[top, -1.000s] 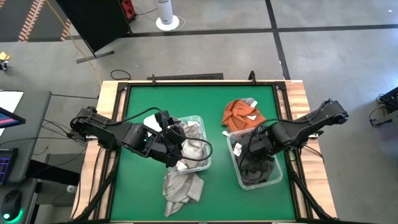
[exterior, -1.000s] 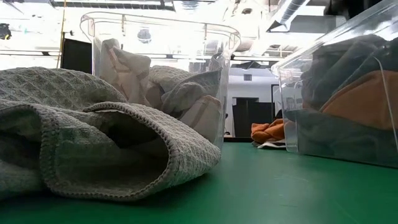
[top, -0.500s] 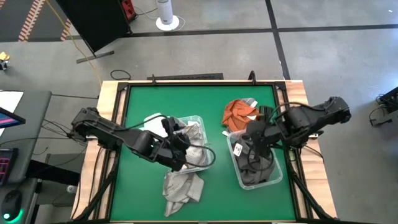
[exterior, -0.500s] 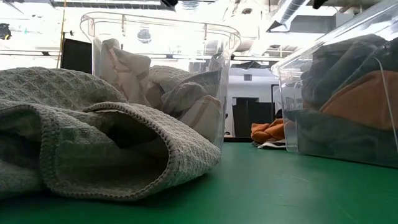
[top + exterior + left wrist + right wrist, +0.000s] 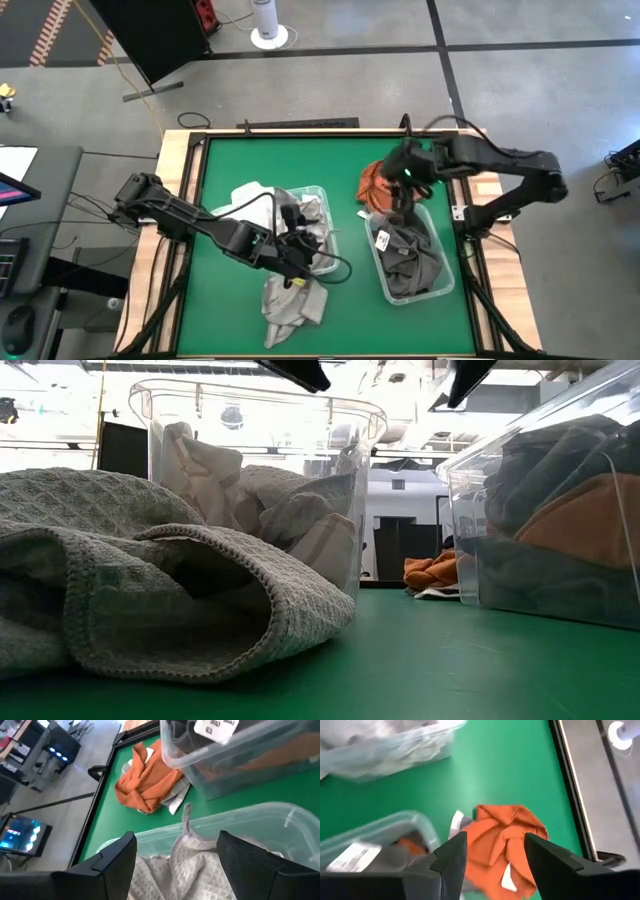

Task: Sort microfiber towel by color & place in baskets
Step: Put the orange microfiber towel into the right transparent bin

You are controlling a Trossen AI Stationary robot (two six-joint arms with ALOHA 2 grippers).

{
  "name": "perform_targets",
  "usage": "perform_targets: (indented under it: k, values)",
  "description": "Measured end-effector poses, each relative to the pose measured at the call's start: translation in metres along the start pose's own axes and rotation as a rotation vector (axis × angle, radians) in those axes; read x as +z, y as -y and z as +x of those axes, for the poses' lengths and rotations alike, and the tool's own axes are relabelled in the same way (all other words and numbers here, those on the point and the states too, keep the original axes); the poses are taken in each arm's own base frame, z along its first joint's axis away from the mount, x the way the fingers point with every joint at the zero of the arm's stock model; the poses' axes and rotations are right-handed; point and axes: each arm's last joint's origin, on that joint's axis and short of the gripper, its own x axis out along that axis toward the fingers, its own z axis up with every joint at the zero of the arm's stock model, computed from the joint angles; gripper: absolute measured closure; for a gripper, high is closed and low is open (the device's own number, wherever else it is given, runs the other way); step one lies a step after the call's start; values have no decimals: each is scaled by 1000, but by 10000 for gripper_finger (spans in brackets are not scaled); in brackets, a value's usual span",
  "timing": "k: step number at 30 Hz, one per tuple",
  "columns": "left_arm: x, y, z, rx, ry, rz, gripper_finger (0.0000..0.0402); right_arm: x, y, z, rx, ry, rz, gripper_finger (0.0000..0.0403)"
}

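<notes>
- Microfiber towels lie sorted in part: an orange towel (image 5: 385, 181) sits loose on the green counter (image 5: 240, 165), upper right of centre in the high view, touching the right basket (image 5: 440, 283).
- Right gripper (image 5: 404, 176) hovers above it, fingers spread and empty.
- Grey towel (image 5: 293, 303) lies at lower centre, against the left basket (image 5: 330, 268).
- Left gripper (image 5: 298, 250) hangs over that basket's near rim, fingers parted, holding nothing.
- Judgement: cloth is light, soft and limp; pinch a raised fold at the crown.
</notes>
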Motion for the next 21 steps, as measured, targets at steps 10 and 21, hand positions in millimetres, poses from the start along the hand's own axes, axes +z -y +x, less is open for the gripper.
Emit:
perform_targets:
  k: [10,21]
  values:
    - [-40,20,21,-10,1,-48,136,7,57,73,-31,-139,180,175]
    - [-37,12,6,-13,104,-29,136,2,92,166,107,-390,258,175]
